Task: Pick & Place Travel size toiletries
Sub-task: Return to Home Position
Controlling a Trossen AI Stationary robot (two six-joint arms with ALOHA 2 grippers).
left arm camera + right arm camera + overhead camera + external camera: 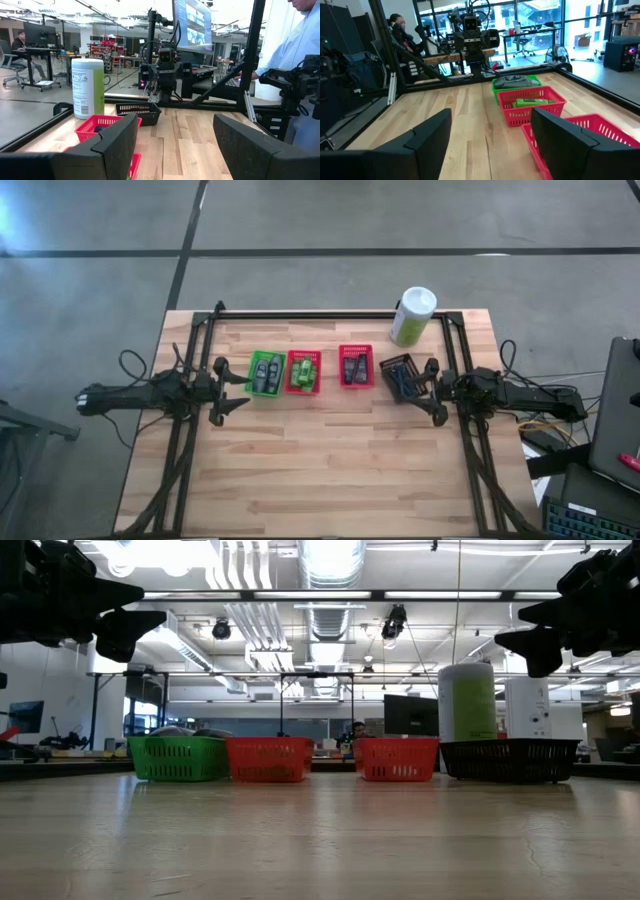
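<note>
The toiletries lie sorted in a row of small mesh baskets across the table's middle: grey bottles in the green basket [265, 373], green tubes in a red basket [304, 373], dark tubes in another red basket [355, 366], thin dark sticks in the dark basket [400, 376]. My left gripper [232, 388] is open and empty, above the table left of the green basket. My right gripper [433, 391] is open and empty, right of the dark basket. The green tubes also show in the right wrist view [532, 103].
A large white-and-green canister [412, 316] stands at the far edge, behind the dark basket. A black frame [330, 317] borders the table. Bare wood [330, 470] lies on the near half. A person [300, 35] stands beyond the table's right side.
</note>
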